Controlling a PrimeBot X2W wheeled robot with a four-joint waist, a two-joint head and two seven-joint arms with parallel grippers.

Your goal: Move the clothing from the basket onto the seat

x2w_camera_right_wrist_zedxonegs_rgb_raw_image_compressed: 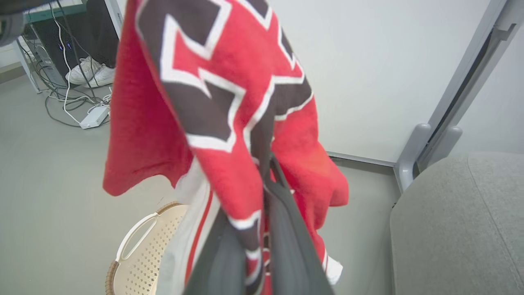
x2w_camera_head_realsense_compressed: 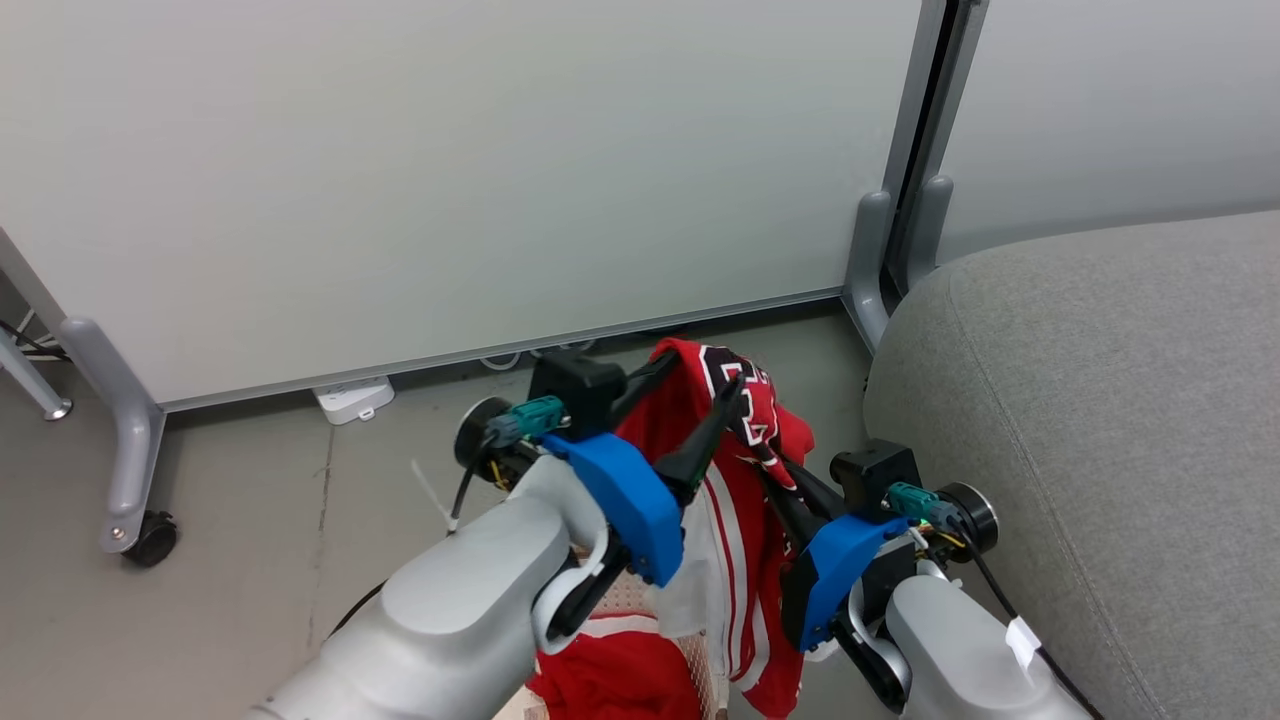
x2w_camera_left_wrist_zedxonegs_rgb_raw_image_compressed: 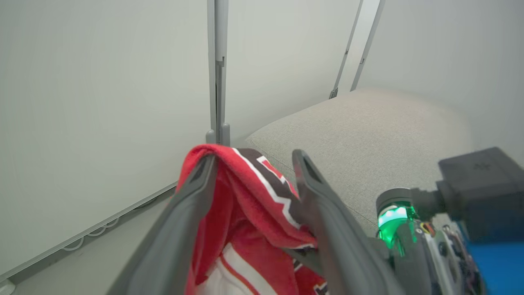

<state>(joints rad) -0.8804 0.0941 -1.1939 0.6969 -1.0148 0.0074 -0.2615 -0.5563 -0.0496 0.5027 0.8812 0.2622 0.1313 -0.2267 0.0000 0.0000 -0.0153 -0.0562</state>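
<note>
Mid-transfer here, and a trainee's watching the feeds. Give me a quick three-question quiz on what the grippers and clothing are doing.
1. True or false: the left gripper is clamped shut on the clothing.
2. The seat lies: A) to the robot's left B) to its right C) behind it.
3. Fill in: the ___ gripper pinches the clothing.
Key: 1 false, its jaws stand open, fabric merely draped; 2 B; 3 right gripper.
</note>
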